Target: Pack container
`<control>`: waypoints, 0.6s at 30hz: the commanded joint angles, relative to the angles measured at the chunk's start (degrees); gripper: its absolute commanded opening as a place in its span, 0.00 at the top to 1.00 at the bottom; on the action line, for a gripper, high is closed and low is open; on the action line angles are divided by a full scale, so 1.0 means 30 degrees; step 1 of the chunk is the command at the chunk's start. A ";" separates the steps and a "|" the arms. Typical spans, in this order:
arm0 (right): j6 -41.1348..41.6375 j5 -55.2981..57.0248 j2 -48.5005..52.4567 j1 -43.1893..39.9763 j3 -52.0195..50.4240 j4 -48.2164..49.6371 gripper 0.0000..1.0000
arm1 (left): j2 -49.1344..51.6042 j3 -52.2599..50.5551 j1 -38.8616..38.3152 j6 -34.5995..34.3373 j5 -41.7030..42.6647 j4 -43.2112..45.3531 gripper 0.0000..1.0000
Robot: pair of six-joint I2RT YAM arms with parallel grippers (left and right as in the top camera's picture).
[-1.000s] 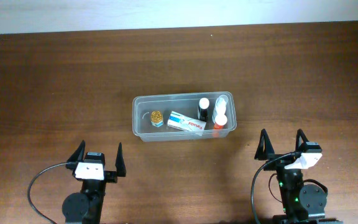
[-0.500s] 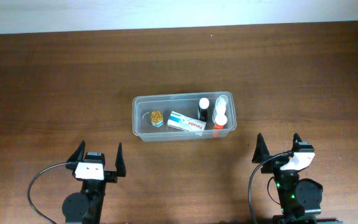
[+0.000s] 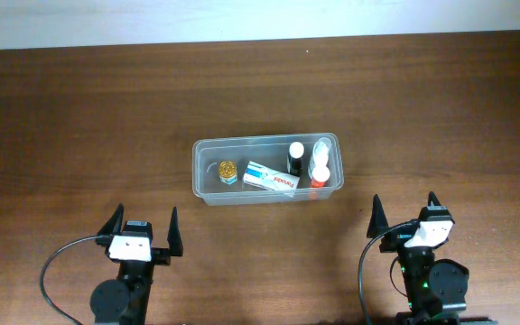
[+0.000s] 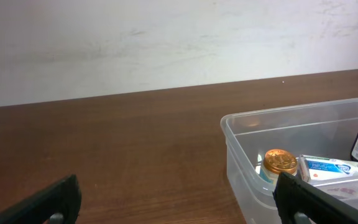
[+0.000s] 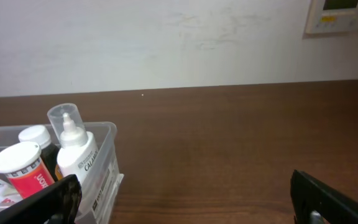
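**Overhead:** The container [image 3: 242, 142] sits at the middle of the table [image 3: 79, 117], its long axis running left to right across the frame, open side up. Inside, from left to right, are a gold-capped jar [image 3: 227, 171], a white box [image 3: 270, 178] lying at a slant, a black bottle [image 3: 295, 156] and a red bottle [image 3: 318, 178]. The left gripper [image 3: 144, 222] is at the lower left and the right gripper [image 3: 404, 213] at the lower right. Both are well apart from the container, spread wide and empty.

**Left wrist:** The container [image 4: 241, 122] fills the lower right of the frame, one rounded corner nearest the lens. The jar [image 4: 279, 162] stands just inside that corner, and the box [image 4: 332, 168] lies to its right. The left gripper [image 4: 179, 210] shows only its two dark fingertips [image 4: 51, 202] at the bottom corners, far apart, gripping nothing.

**Right wrist:** The container's end wall [image 5: 106, 163] is at the lower left. Behind it stand a white bottle [image 5: 76, 155] with a clear cap and the red bottle [image 5: 22, 171]. The right gripper [image 5: 185, 208] is spread wide and empty, with bare table between its fingertips [image 5: 325, 199].
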 commanded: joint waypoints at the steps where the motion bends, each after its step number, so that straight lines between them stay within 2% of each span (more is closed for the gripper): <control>1: -0.0954 0.0175 -0.0197 -0.0153 -0.0138 -0.0087 0.02 | -0.0153 -0.0058 0.0087 0.0364 -0.0058 -0.0109 0.01; 6: -0.2463 0.0197 -0.0197 -0.0153 -0.0138 -0.0087 0.02 | -0.0153 -0.0058 0.0087 0.0364 -0.0058 -0.0109 0.01; 18: -0.2492 0.0182 -0.0197 -0.0153 -0.0138 -0.0080 0.02 | -0.0153 -0.0058 0.0087 0.0364 -0.0058 -0.0117 0.01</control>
